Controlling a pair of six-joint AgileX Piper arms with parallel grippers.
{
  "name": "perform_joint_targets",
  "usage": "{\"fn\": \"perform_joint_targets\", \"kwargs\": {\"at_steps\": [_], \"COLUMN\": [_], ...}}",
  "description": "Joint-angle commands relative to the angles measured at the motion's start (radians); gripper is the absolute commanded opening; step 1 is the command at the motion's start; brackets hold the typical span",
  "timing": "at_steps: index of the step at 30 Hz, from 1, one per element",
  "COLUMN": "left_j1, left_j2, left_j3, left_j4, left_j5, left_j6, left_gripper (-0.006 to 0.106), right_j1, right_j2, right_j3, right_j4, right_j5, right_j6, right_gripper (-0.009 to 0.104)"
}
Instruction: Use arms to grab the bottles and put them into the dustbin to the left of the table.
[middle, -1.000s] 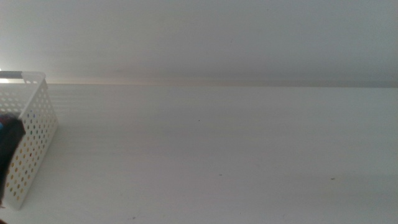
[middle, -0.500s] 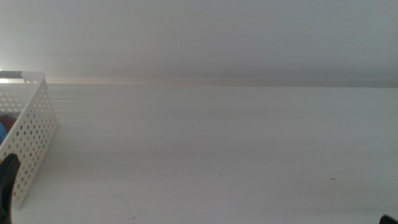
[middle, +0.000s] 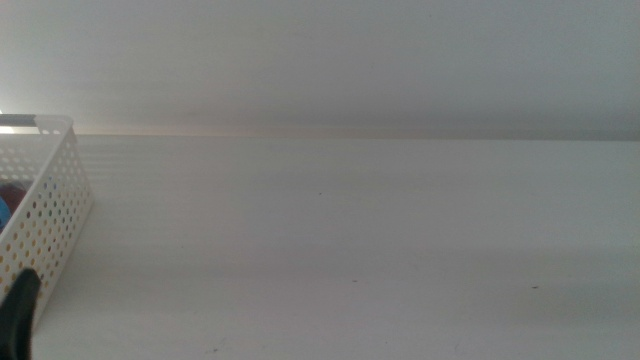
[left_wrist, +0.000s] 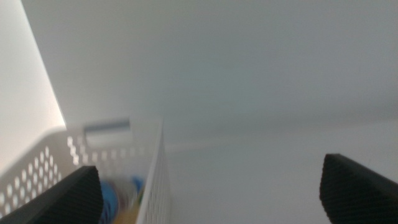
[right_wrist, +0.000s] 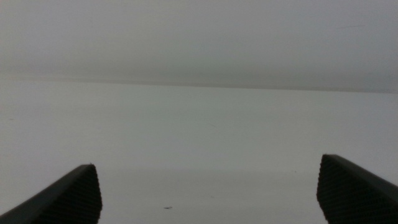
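Middle view showed the white plastic basket with round-holed walls (middle: 55, 215) at nine o'clock on the broad white tabletop (middle: 360, 240), something red and blue dimly inside it (too blurred to name). My left gripper (left_wrist: 217, 196) hung over the basket's near wall (left_wrist: 155, 180), jaws spread wide, holding nothing. My right gripper (right_wrist: 208, 199) faced bare tabletop (right_wrist: 199, 130), jaws equally wide, empty.
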Motion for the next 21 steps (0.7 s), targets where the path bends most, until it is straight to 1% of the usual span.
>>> {"fn": "perform_joint_targets", "kwargs": {"at_steps": [1,4,8,11,13,17,21], "left_j1": [0.011,0.017,0.019,0.045,0.060,0.064,0.063], "left_j2": [-0.044,-0.042,-0.044,-0.044,-0.044,-0.046,-0.046], "left_j3": [0.044,0.078,0.116,0.164,0.160,0.160,0.160], "left_j4": [-0.017,-0.021,-0.021,-0.034,-0.034,-0.043,-0.043], "left_j5": [-0.004,-0.004,-0.021,-0.078,-0.026,-0.035,-0.035], "left_j6": [0.000,0.000,0.000,0.000,0.000,0.000,0.000], "left_gripper": [0.094,0.094,0.094,0.094,0.094,0.094,0.094], "right_j1": [-0.017,-0.017,-0.017,-0.017,-0.017,-0.017,-0.017], "right_j2": [-0.016,-0.056,-0.122,-0.118,-0.118,-0.118,-0.118], "right_j3": [0.034,0.084,0.149,0.193,0.193,0.193,0.193], "right_j4": [-0.010,-0.036,-0.038,-0.042,-0.052,-0.055,-0.059], "right_j5": [-0.058,-0.097,-0.128,-0.177,-0.162,-0.232,-0.229], "right_j6": [-0.005,-0.005,-0.002,-0.002,-0.002,-0.002,-0.002], "right_gripper": [0.093,0.093,0.093,0.093,0.093,0.093,0.093]}}
